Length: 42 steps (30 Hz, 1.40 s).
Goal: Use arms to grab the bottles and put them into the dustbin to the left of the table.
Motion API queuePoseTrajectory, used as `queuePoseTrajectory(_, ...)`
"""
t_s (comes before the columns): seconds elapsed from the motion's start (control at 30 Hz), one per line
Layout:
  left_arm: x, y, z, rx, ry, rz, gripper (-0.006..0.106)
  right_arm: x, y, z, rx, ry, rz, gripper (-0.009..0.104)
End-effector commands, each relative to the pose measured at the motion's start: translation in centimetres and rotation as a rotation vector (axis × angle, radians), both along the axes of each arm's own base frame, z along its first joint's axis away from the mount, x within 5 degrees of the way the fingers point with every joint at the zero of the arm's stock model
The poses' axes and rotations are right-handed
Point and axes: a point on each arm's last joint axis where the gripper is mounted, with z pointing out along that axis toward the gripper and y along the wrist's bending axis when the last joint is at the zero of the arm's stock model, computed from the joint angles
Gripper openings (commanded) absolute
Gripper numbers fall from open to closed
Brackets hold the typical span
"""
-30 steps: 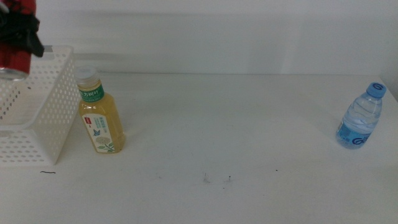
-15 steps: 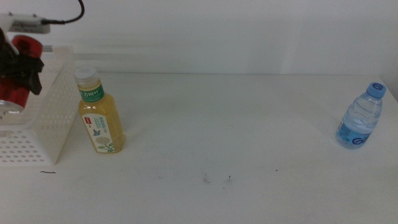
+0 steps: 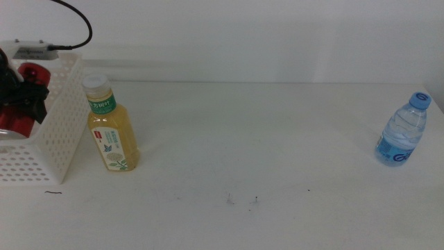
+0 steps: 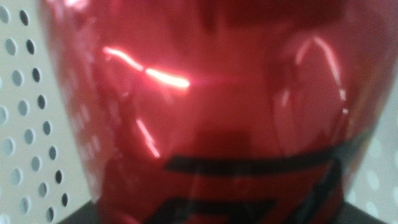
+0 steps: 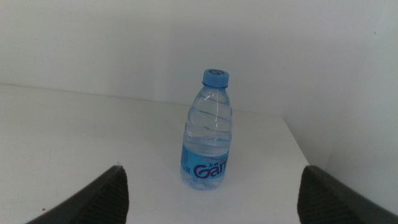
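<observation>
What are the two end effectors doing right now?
Left end effector: closed on the red can, inside the dustbin.
Right end effector: open, empty, facing the water bottle.

Bright, even, diffuse light fills the scene; the plain white tabletop [image 3: 277,139] nearly merges with the wall. Shadows under the yellow tea bottle [image 3: 112,132] and clear blue-capped water bottle [image 5: 208,134] are faint. The slim red can [image 4: 211,106] fills the left wrist view, blurred, streaked with glare.
</observation>
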Motion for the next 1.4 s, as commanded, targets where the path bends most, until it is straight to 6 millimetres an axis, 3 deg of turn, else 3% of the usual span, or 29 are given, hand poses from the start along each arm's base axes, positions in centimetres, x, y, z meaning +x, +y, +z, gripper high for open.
queuePoseTrajectory(0.0, 0.2, 0.2, 0.7, -0.015, -0.040, 0.004, 0.030, 0.0, 0.0, 0.0, -0.016, -0.009, -0.004, 0.093)
queuePoseTrajectory(0.27, 0.3, 0.3, 0.4, -0.017, -0.037, -0.012, 0.034, 0.0, 0.0, 0.0, -0.016, -0.009, -0.004, 0.093)
queuePoseTrajectory(0.4, 0.3, 0.2, 0.4, -0.025, -0.039, -0.011, 0.049, 0.0, 0.0, 0.0, -0.016, -0.009, -0.004, 0.093)
queuePoseTrajectory(0.63, 0.3, 0.1, 0.4, -0.031, -0.041, -0.010, 0.094, 0.0, 0.0, 0.0, -0.016, -0.009, -0.004, 0.093)
queuePoseTrajectory(0.8, 0.2, -0.1, 1.3, -0.032, -0.061, -0.011, 0.094, 0.0, 0.0, 0.0, -0.016, -0.009, -0.004, 0.093)
queuePoseTrajectory(0.97, -0.3, -0.2, 5.9, -0.011, -0.177, 0.036, 0.094, 0.0, 0.0, 0.0, -0.016, -0.009, -0.004, 0.093)
queuePoseTrajectory(1.1, -2.2, -1.3, 10.9, 0.012, -0.285, 0.045, 0.094, 0.0, 0.0, 0.0, -0.016, -0.009, -0.004, 0.093)
queuePoseTrajectory(1.23, -4.9, -4.0, 15.2, 0.017, -0.378, 0.003, 0.094, 0.0, 0.0, 0.0, -0.016, -0.009, -0.004, 0.093)
queuePoseTrajectory(1.37, -8.5, -7.2, 16.8, -0.009, -0.397, -0.024, 0.094, 0.0, 0.0, 0.0, -0.016, -0.009, -0.004, 0.093)
